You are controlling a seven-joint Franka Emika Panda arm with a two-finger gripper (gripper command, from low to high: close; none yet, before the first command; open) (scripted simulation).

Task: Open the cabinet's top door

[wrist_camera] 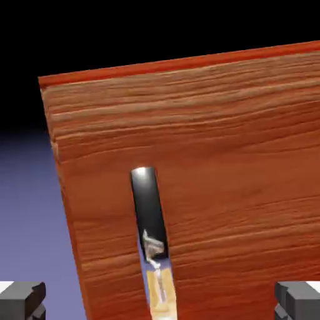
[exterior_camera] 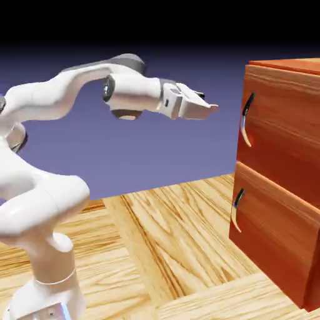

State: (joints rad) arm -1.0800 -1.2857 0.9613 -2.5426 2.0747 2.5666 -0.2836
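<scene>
One cabinet [exterior_camera: 281,175] at the exterior view's right on the bench [exterior_camera: 181,250], two stacked front panels, two curved handles. Top door [exterior_camera: 284,125]: reddish-brown wood grain, dark-and-silver handle [exterior_camera: 247,119] near its left edge, sitting flush. Cabinet cut off at the frame's right. Pincer [exterior_camera: 209,107] spread wide, empty, level with the top handle, short of it.

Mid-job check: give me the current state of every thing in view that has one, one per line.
Reddish-brown wood-grain cabinet: upright on the table, both fronts closed.
Top door, the upper wooden panel: shut, flush with the cabinet.
Top door's curved dark-and-silver handle: free, untouched.
Lower wooden front panel: shut.
White arm's two-finger gripper: open, empty, level, pointing at the top door's handle, short of it.
</scene>
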